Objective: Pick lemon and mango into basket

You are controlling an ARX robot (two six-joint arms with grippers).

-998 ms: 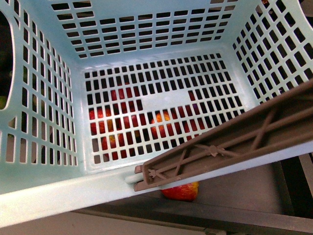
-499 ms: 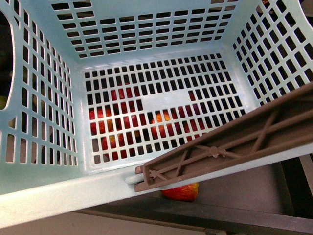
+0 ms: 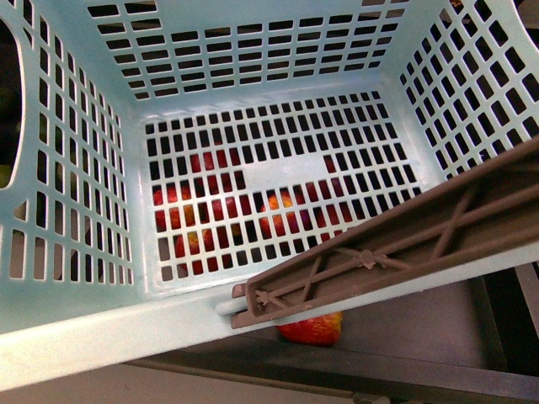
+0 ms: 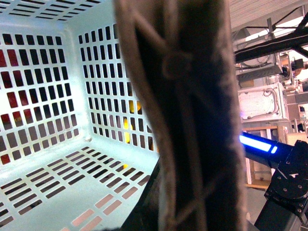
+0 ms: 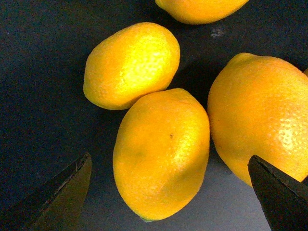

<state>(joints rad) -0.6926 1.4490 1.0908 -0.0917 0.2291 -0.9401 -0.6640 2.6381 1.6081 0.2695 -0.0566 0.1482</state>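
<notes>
Front view: basket (image 3: pixel 76 337) unmoved since before; right pincer (image 5: pixel 169 192) apart, lemon (image 5: pixel 161 154) between, in right wrist view; left pincer unclear.

On the dark counter (image 5: pixel 38 72) we see the lemon (image 5: pixel 161 154) lying close among three other yellow fruits (image 5: pixel 130 65). From the front, a red-yellow fruit (image 3: pixel 313 330) lies on grey counter.
</notes>
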